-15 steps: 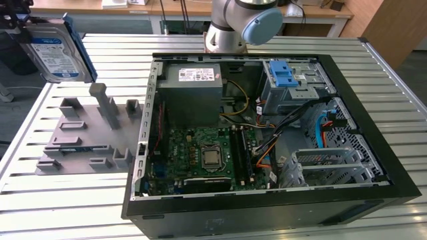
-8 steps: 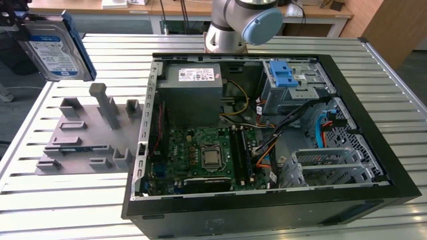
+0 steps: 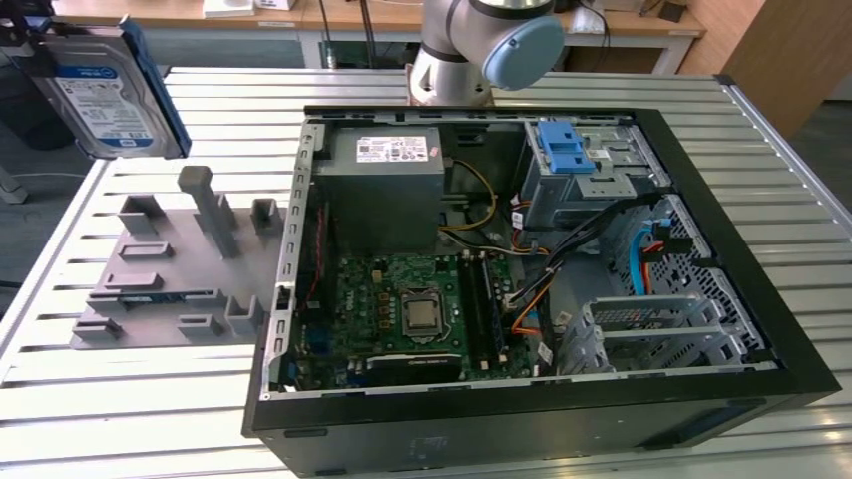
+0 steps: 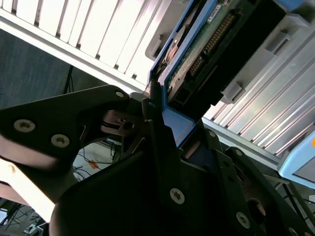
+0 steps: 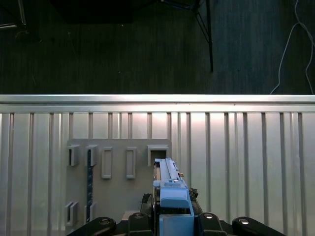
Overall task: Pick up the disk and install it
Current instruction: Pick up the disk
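Jaws, black ones, pinch the flat silver disk (image 5: 170, 191) between them, one on each side. The jaws are closed on the disk and hold it up in the air. You see this in both wrist views.

In the upper left of the exterior view the disk stands on its edge. Its blue-and-white label faces the camera and a blue plastic rail runs down its side. In the second wrist view you see its other face, which has a green board on it.

Lower down in the exterior view lies the grey plastic plate with upright posts (image 3: 174, 279). It rests on the silver table made of metal slats (image 3: 134, 409). The disk is up above this plate and does not touch it.

Just beside the plate, on the exterior view's right, lies the big black computer case (image 3: 533, 409) with its side open. Inside are a grey box with a white sticker (image 3: 386, 180), a green board with chips (image 3: 399, 309) and a metal bay with a blue latch (image 3: 573, 160). The disk is outside the case and well apart from the bay.
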`<action>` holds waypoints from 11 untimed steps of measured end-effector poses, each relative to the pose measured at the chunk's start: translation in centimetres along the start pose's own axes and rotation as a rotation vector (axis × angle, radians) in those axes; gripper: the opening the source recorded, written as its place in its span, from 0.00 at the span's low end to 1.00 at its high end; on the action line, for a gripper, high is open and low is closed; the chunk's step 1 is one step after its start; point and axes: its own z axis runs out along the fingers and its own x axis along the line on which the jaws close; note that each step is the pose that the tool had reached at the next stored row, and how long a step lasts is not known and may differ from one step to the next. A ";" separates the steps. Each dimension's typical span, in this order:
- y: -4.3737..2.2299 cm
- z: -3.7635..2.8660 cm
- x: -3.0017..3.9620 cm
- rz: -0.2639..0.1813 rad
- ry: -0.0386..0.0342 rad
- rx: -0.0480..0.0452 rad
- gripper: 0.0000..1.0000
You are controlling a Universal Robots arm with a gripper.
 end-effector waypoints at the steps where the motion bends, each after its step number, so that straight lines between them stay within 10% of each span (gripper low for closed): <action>1: 0.00 -0.07 0.00 0.000 0.0000 -0.0001 0.37; 11: 0.03 -0.77 -0.03 0.000 -0.0001 0.0001 0.37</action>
